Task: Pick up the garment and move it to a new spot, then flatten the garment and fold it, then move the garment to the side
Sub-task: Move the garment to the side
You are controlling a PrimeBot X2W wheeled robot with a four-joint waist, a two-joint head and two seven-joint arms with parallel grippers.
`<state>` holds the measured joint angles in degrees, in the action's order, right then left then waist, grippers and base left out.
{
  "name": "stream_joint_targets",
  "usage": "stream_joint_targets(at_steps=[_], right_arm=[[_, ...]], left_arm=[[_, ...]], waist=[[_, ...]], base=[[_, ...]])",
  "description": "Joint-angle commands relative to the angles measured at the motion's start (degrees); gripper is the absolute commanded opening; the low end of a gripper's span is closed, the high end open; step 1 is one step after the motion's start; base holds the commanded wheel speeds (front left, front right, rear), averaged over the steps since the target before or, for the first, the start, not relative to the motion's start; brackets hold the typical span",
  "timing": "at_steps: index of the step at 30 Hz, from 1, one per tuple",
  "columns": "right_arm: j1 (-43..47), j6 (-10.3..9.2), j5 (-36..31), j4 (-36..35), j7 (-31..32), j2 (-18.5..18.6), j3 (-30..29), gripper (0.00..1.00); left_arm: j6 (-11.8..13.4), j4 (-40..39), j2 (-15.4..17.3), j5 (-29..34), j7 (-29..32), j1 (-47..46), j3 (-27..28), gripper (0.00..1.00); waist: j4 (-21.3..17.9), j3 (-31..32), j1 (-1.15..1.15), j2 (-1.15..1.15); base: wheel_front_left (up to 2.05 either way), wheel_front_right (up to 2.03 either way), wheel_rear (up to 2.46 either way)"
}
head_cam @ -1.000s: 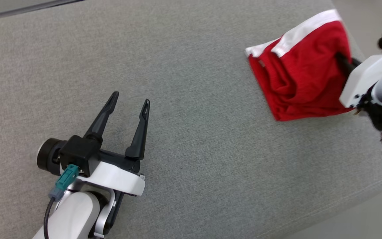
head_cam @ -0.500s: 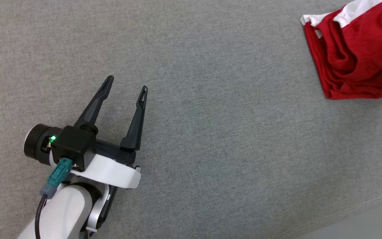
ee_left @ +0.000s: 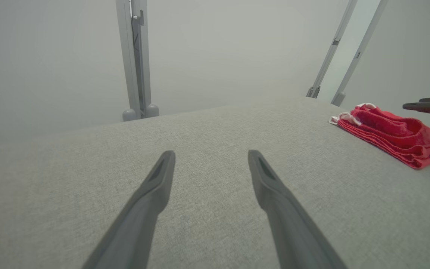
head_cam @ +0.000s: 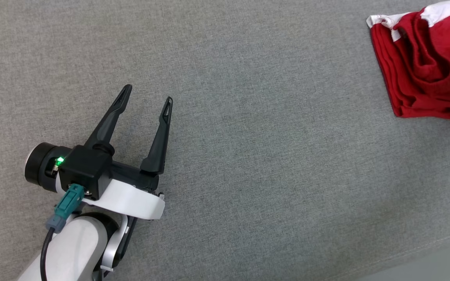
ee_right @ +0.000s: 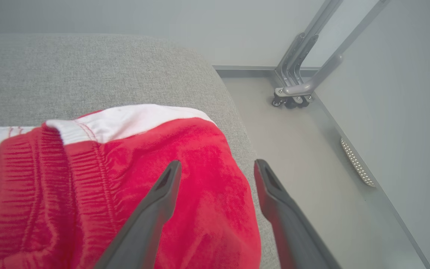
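Garment (head_cam: 424,66), red with a white band, lies loosely folded at the far right of the grey bench (head_cam: 248,156), close to its right edge. Right gripper (ee_right: 218,164) hovers over the garment's right side, fingers spread wide, holding nothing. Left gripper (head_cam: 148,94) hangs well apart at the near left, equally wide and empty.

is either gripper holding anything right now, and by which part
Nothing is held. The left gripper is open over the grey cushion; the right gripper stands open above the folded red garment.
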<state>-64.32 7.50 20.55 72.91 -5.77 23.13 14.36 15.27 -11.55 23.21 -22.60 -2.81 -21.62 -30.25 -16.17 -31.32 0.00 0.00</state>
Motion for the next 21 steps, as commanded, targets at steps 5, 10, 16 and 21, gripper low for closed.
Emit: stream_joint_targets(at_steps=[5,10,16,21], right_arm=[[0.1,-0.01,0.9,-0.3,-3.3,-0.7,-0.6,1.0],[2.8,-0.01,2.4,-3.5,-5.5,-0.6,1.7,1.0],[9.4,-0.01,6.4,-11.6,-7.6,-0.8,5.9,1.0],[14.1,-0.01,8.6,-16.3,-8.5,-1.0,5.8,1.0]], left_arm=[[-0.1,1.7,-0.8,-1.3,-1.7,0.7,0.4,1.0],[-0.6,4.8,-2.0,-3.7,-4.1,1.7,1.2,1.0],[-1.4,12.0,-3.5,-7.5,-8.1,4.8,3.2,1.0],[-1.6,15.4,-4.3,-8.8,-9.7,6.5,4.0,1.0]], waist=[[0.0,3.2,0.0,0.0],[1.2,7.6,0.0,0.0],[4.4,16.0,0.0,0.0],[6.7,20.2,0.0,0.0]], base=[[0.0,0.0,0.0],[0.0,0.0,0.0],[0.0,0.0,0.0],[0.0,0.0,0.0]])
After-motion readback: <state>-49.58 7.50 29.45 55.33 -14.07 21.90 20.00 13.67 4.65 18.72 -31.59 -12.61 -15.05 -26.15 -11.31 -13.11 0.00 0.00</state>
